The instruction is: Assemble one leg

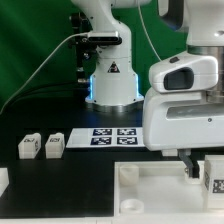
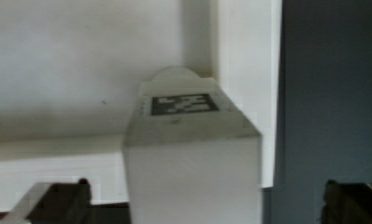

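A white leg (image 2: 192, 150) with a black-and-white tag (image 2: 183, 103) stands between my fingers in the wrist view. My gripper (image 2: 201, 205) is open, with a gap between the leg and each dark fingertip (image 2: 58, 200). In the exterior view the same leg (image 1: 214, 180) stands at the right, by the edge of the large white panel (image 1: 150, 190), and my gripper (image 1: 203, 168) is lowered around it. Two more legs (image 1: 28, 147) (image 1: 54, 145) stand on the black table at the exterior view's left.
The marker board (image 1: 105, 137) lies behind the panel. The robot base (image 1: 112, 80) stands at the back. A white part (image 1: 3, 180) shows at the left edge. In the wrist view the panel (image 2: 94, 60) lies beneath the leg, with dark table (image 2: 334, 90) beside it.
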### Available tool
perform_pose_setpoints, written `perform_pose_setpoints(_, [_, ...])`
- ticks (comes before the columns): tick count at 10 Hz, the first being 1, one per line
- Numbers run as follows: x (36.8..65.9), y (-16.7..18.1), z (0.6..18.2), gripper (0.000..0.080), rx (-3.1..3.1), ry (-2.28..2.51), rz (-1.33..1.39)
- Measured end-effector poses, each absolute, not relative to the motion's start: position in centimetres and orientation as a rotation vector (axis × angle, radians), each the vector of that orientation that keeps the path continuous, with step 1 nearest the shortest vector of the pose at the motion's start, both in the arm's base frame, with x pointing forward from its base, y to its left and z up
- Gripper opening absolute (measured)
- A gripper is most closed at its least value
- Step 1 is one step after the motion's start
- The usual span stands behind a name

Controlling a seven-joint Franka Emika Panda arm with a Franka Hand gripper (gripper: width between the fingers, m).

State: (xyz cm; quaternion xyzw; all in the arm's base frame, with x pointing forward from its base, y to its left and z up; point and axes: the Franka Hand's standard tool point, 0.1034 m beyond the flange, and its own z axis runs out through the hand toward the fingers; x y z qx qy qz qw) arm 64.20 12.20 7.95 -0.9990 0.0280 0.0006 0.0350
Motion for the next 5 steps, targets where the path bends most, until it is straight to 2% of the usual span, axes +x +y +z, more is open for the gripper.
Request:
perform_pose_setpoints(1, [64.21, 12.19, 7.95, 0.0649, -3.070, 0.094, 0.002])
perform_pose_setpoints(2, [64.21, 12.20, 7.93, 0.0535, -3.069, 0.122, 0.003])
perform_pose_setpoints(3, [64.21, 12.21, 7.94, 0.0367, -3.065, 0.193, 0.006])
perform_pose_setpoints(4, [64.20, 12.01, 7.93, 0.0367, -3.051, 0.374, 0.014])
perform_pose_setpoints(5, [64.27, 11.73, 7.91, 0.0298, -3.030, 0.530, 0.016])
